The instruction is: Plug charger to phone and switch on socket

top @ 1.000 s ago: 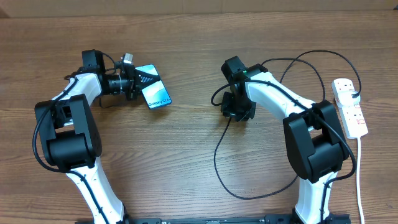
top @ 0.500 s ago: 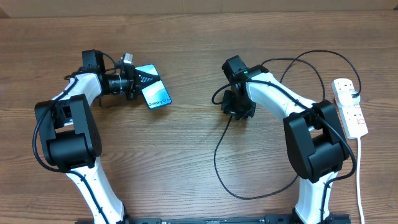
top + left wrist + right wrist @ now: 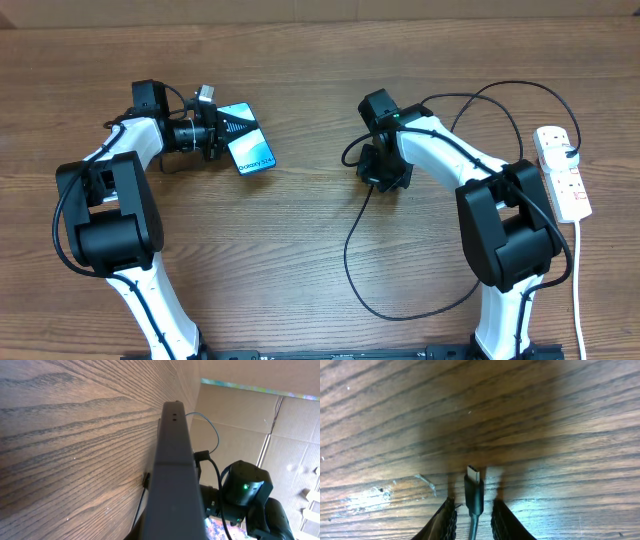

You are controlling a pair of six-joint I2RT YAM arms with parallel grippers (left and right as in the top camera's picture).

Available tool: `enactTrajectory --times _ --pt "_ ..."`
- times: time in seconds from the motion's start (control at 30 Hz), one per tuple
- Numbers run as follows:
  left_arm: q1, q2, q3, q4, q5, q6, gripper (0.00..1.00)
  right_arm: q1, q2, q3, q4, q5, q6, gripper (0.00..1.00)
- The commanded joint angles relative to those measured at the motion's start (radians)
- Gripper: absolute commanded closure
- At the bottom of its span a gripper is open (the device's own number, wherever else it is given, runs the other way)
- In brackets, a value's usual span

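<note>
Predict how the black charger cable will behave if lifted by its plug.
Probably floppy: the charger cable lies in loose loops on the table, so it should sag and drag. Its plug looks small and stiff, likely light, but could twist in the right gripper.

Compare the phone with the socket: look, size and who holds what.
The phone shows a light blue lit screen with a black edge; the socket is white with red switches. The phone is the shorter of the two; the socket is a longer strip. The left gripper clamps the phone across its middle, while the socket lies free near the right side of the table, with no gripper on it. Both are slim rectangles.
</note>
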Motion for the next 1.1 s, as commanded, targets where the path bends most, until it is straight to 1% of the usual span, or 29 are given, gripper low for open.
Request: enactTrajectory --times 0.0,0.27,0.43,0.6,0.67,0.73,0.8,1.07 --pt "-0.003 -0.037 0.004 0.001 0.052 -0.015 0.96 -0.018 0.029 -0.008 0.012 0.005 0.012 0.78" --pt "-0.003 -0.037 0.004 0.001 0.052 -0.015 0.96 -0.023 0.029 -0.008 0.013 0.002 0.011 0.79" --pt "-0.003 -0.037 0.004 0.001 0.052 -0.015 0.96 -0.023 0.029 -0.008 0.012 0.002 0.01 0.89" --pt "-0.003 -0.037 0.004 0.001 0.051 -0.014 0.96 -0.023 0.029 -0.008 0.013 -0.003 0.003 0.94" --pt "-0.003 -0.037 0.004 0.001 0.051 -0.015 0.96 -0.023 0.029 -0.008 0.013 -0.005 0.003 0.93" --pt "-0.003 -0.037 0.004 0.001 0.051 -0.014 0.96 -0.023 0.029 -0.008 0.014 -0.006 0.003 0.85" --pt "-0.003 -0.037 0.004 0.001 0.051 -0.014 0.96 -0.023 0.029 -0.008 0.017 -0.006 0.003 0.83" --pt "-0.003 -0.037 0.004 0.001 0.048 -0.014 0.96 -0.023 0.029 -0.008 0.021 -0.006 0.003 0.83"
